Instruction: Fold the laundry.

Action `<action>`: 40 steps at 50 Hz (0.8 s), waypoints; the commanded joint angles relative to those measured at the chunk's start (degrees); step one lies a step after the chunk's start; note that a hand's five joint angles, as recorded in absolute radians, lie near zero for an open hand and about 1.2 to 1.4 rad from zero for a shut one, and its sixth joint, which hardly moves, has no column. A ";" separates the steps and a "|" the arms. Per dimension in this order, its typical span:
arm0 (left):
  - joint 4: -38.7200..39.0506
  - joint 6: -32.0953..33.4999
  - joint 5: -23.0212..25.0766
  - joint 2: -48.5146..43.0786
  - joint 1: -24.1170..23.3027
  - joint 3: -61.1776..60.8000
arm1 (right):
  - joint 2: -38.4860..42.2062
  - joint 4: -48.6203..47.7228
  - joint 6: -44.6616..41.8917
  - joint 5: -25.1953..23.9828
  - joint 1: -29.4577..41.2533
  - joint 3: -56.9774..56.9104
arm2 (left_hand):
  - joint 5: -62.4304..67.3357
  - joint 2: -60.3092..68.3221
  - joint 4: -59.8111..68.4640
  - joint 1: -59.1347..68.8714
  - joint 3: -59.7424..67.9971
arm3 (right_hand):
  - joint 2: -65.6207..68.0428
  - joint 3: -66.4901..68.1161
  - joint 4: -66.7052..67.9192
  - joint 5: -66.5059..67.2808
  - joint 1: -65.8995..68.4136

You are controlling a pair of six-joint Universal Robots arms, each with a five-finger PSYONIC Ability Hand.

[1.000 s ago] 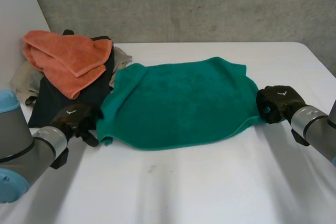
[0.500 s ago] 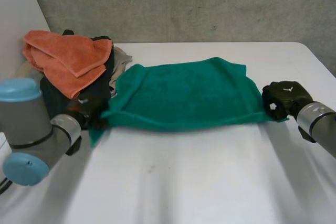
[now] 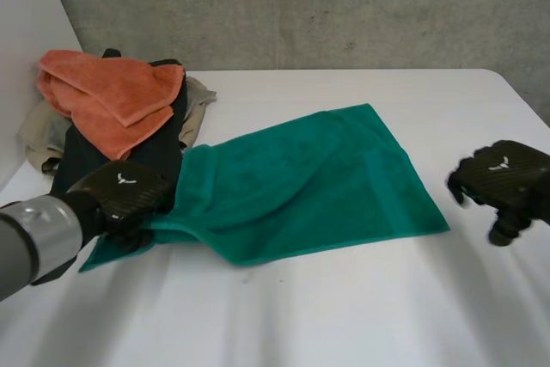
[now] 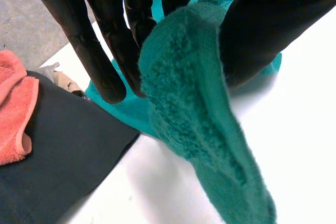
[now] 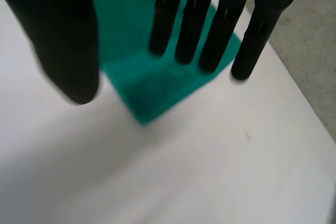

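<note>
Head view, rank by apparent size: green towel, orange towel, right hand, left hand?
1. Green terry towel
2. Orange terry towel
3. Black right hand and black left hand: look alike, unranked.

Dark garment (image 3: pixel 153 154) (largely) hidden under orange towel (image 3: pixel 112 96).

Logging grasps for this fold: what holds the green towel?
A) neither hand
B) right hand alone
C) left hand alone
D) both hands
C: the left hand pinches the green towel's edge between fingers and thumb, while the right hand is open and apart from it.
</note>
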 commanded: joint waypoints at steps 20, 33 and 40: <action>-2.02 -11.46 -9.82 -1.11 -12.79 33.06 | 13.83 -43.24 65.31 16.84 25.94 10.45 | 13.85 11.75 11.29 12.98 11.85 | -26.68 -27.78 -27.81 -26.97 -27.26; -2.29 -16.29 -11.67 1.44 -14.82 40.55 | 31.06 -45.80 64.35 34.61 27.28 -4.76 | 13.85 11.75 11.29 12.98 11.85 | 12.62 11.52 11.49 12.33 12.04; -2.20 -17.09 -10.71 4.25 -11.40 38.45 | 23.37 -48.17 57.96 27.88 15.43 -3.28 | 13.85 11.75 11.29 12.98 11.85 | 43.32 42.22 42.19 43.03 42.74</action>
